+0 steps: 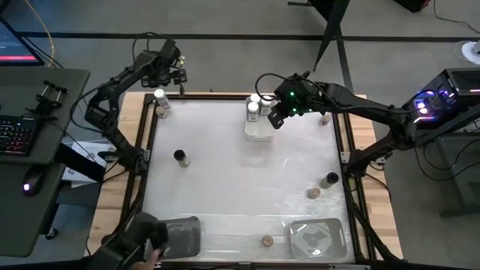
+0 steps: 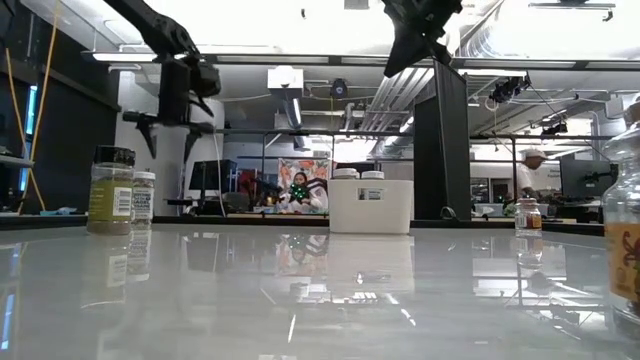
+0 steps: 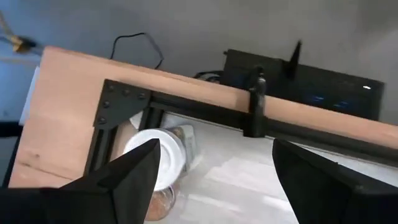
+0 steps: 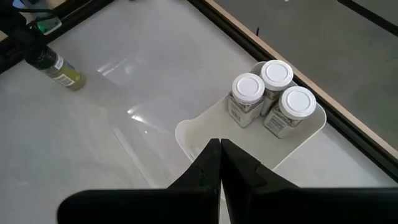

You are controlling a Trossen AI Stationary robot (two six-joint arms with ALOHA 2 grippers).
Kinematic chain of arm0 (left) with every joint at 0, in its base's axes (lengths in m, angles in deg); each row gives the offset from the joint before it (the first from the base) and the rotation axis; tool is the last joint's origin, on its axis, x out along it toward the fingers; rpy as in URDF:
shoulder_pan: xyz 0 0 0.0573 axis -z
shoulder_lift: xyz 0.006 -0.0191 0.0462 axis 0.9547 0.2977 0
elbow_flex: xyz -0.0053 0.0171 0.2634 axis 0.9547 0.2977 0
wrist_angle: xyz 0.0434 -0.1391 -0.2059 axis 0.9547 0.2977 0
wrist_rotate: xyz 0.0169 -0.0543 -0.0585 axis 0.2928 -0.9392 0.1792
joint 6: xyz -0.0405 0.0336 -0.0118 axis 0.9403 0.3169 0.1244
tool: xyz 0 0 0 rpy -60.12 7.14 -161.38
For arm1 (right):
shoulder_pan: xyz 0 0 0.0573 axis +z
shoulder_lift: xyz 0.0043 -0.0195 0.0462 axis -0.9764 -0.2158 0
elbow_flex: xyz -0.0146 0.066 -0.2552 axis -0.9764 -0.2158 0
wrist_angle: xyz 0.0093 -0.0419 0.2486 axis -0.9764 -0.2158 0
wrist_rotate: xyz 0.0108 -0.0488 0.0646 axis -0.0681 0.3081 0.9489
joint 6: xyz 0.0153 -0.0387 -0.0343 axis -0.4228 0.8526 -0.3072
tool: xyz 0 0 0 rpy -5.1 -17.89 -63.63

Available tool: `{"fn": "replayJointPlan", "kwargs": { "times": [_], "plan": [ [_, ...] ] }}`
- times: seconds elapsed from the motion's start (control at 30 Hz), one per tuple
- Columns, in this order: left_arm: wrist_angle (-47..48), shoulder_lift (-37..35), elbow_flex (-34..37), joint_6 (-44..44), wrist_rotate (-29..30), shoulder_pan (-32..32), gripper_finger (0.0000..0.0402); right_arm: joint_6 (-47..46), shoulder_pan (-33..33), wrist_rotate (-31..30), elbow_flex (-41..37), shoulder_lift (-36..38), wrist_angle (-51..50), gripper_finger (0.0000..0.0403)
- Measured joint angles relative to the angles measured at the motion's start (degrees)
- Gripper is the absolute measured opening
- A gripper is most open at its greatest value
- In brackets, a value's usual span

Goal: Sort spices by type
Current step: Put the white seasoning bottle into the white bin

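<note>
A white tray (image 1: pixel 259 131) stood near the far edge of the table (image 1: pixel 240 187) with three white-topped jars (image 4: pixel 272 94) in its far end. Two more trays (image 1: pixel 319 238) lay at the near edge, and single jars were scattered between. The left gripper (image 1: pixel 171 75) hung with its fingers spread wide above the far left corner, a white-topped jar (image 3: pixel 155 158) standing just below it. The right gripper (image 4: pixel 219 163), fingers pressed together and empty, hovered over the white tray
</note>
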Motion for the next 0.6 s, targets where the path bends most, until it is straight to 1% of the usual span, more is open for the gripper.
{"fn": "replayJointPlan", "kwargs": {
  "times": [0.2,0.33,0.47,0.6],
  "plan": [
    [0.6,0.9,0.0,7.7,1.9,0.0,0.0298,0.2,0.0,0.0,0.0,0.0,-0.2,0.0000],
    [0.6,0.4,0.7,9.7,3.6,0.8,0.0298,0.3,0.0,0.0,0.0,0.0,-0.4,0.0000],
    [0.8,0.4,3.4,12.1,9.4,3.3,0.0298,0.6,0.0,0.0,0.0,0.0,-0.4,0.0000],
    [-0.5,0.4,4.3,17.4,13.6,4.7,0.0298,0.6,0.0,0.0,0.0,0.0,-0.4,0.0000]
  ]
}}
